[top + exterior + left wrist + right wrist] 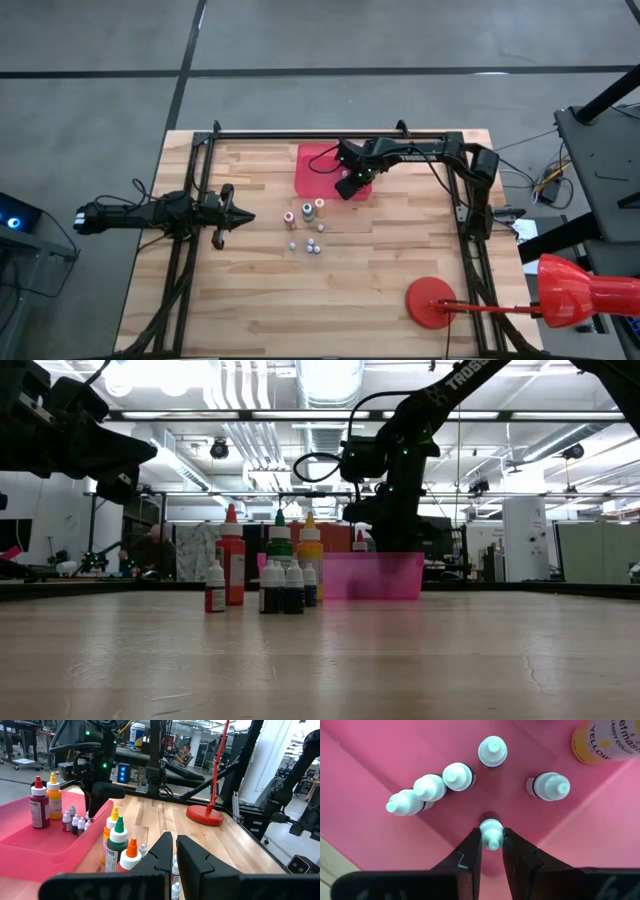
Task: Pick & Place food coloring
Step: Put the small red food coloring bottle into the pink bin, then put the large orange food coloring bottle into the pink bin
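Note:
The pink-red tray (312, 160) lies at the table's far middle. In it stand several small white-capped bottles (457, 775), a yellow bottle (605, 740) and a red one (37, 805). My right gripper (491, 845) reaches down into the tray and is shut on one small bottle (491, 830). On the wood near the tray stand three taller bottles, red (232, 555), green (280, 545) and yellow (310, 550), with several small ones (282, 588) in front. My left gripper (240, 215) hovers left of this group, fingers shut and touching nothing. My right gripper pinches the small bottle by its white cap (491, 826) between the two fingertips (472, 847), coming from above and pointing down into the tray. The bottle is upright. I cannot tell whether its base rests on the tray floor, as the cap hides it.
A red round base with a pole (432, 300) stands near the table's near right corner. Black frame rails (330, 133) run along the far edge and both sides. Bare wood lies between the bottles and the table's near edge.

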You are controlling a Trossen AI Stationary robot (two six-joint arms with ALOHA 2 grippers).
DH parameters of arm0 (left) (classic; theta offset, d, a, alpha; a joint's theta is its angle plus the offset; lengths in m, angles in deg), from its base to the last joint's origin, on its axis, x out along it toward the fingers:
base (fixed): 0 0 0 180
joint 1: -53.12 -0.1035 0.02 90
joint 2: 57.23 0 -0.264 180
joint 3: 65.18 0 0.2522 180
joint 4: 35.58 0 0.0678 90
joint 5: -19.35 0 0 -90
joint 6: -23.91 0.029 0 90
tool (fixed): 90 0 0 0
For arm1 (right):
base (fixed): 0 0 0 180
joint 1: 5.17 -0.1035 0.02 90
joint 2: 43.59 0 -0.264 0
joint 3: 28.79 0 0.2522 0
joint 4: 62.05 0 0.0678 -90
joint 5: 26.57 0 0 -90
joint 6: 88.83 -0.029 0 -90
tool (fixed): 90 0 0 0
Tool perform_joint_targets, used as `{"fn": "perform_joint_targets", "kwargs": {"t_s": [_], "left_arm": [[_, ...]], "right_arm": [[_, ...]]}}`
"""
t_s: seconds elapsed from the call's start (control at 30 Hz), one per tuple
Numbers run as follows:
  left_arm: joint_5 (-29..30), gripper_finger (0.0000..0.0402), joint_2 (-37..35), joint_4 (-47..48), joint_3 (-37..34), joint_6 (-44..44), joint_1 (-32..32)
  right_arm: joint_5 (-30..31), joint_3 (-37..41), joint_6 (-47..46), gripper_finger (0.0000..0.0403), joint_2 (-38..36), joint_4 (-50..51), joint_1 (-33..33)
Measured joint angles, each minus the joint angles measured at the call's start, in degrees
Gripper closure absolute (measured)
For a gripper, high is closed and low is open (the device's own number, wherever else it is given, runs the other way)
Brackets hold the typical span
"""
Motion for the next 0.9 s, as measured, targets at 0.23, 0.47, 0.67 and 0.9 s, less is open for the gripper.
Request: {"fn": "perform_joint_targets", "kwargs": {"t_s": [0.23, 0.47, 0.67, 0.9], "left_arm": [[0.00, 0.0402, 0.00, 0.00, 0.00, -0.01, 0.00], [0.00, 0.0402, 0.01, 0.00, 0.00, -0.01, 0.00], [-0.01, 0.0402, 0.00, 0.00, 0.01, -0.02, 0.01], [-0.01, 0.0402, 0.00, -0.01, 0.00, -0.02, 0.00]], "right_arm": [[-0.02, -0.01, 0.11, 0.0311, 0.14, -0.28, 0.00], [-0.02, 0.07, 0.09, 0.0254, 0.26, -0.21, 0.00], [-0.07, 0.04, 0.04, 0.0226, 0.21, -0.13, 0.00], [-0.14, -0.02, -0.11, 0.0213, -3.28, -0.01, 0.00]]}}
